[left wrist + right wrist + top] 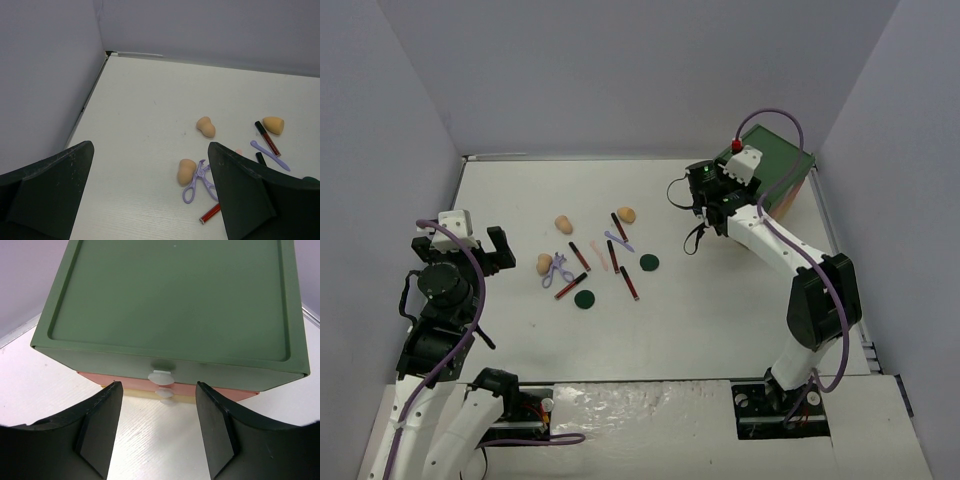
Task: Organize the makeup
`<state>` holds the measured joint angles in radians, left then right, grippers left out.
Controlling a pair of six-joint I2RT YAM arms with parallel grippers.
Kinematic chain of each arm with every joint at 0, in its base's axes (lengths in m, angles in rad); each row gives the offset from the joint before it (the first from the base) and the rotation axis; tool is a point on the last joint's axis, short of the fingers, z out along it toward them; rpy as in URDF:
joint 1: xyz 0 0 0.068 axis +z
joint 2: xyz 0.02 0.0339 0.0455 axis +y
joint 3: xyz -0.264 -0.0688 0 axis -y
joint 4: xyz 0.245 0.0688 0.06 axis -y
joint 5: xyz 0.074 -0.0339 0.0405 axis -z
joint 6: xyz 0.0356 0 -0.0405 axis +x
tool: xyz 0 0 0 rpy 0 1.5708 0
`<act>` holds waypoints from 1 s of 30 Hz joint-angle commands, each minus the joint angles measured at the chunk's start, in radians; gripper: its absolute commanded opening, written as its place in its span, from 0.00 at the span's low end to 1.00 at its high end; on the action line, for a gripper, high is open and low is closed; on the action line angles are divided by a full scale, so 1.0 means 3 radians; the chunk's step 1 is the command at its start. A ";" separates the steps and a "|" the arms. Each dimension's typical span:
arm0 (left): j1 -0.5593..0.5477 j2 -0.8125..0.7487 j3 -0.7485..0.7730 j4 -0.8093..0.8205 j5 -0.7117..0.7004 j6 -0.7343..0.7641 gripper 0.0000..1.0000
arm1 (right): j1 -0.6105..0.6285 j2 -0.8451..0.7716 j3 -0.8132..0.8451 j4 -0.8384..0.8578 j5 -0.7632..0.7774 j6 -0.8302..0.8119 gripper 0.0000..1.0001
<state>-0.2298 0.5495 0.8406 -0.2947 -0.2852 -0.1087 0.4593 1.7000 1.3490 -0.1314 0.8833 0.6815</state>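
Makeup sticks [629, 283], long axes mostly near-to-far, far ends leftward

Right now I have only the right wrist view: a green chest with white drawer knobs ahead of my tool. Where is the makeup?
Observer: The makeup lies loose in the middle of the table, to the left of the drawer chest. The piece nearest the chest is a dark green disc.
Operator: Is the left arm among those pieces?
Observer: No. The left tool is open and empty over the table's left side, apart from all of them. The piece closest to it is a tan sponge.
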 commanded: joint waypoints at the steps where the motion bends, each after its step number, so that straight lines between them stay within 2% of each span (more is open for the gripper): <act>1: -0.0011 0.0024 0.0051 0.0225 0.0030 -0.0037 0.97 | -0.0033 0.0031 0.0172 0.0085 0.0206 0.0147 0.54; 12: -0.0016 0.0024 0.0051 0.0226 0.0045 -0.0041 0.97 | -0.0038 0.0168 0.0254 0.0022 0.0237 0.0244 0.42; 25: -0.0016 0.0013 0.0051 0.0226 0.0071 -0.0052 0.97 | -0.0038 0.0200 0.0401 -0.0177 0.0442 0.0400 0.44; 30: -0.0016 -0.0001 0.0046 0.0226 0.0073 -0.0057 0.97 | -0.0035 0.0257 0.0468 -0.0276 0.0456 0.0428 0.40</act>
<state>-0.2298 0.5472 0.8398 -0.2943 -0.2699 -0.1106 0.4522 1.7716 1.4310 -0.1989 0.9375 0.7628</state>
